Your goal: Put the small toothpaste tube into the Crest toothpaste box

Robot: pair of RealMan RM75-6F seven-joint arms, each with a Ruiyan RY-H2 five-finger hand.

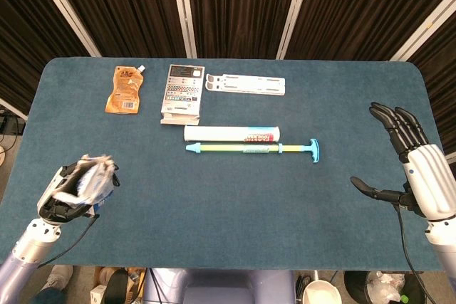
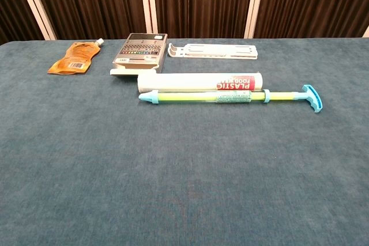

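While the right hand (image 1: 420,176) hangs spread and empty, the left hand (image 1: 71,194) clutches the Crest toothpaste box (image 1: 89,179).

Teal-blue table (image 1: 235,197), orange pouch (image 1: 125,90), white tube (image 1: 231,134), yellow-and-cyan plunger (image 1: 253,149)

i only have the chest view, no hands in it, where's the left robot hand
Observer: The left robot hand is at the table's near left corner, gripping the crumpled Crest toothpaste box.
Operator: and the right one
Observer: The right robot hand is at the right edge, fingers spread, holding nothing.
Operator: see the small tube anywhere
Observer: No loose toothpaste tube shows in the head view; I cannot see inside the box.
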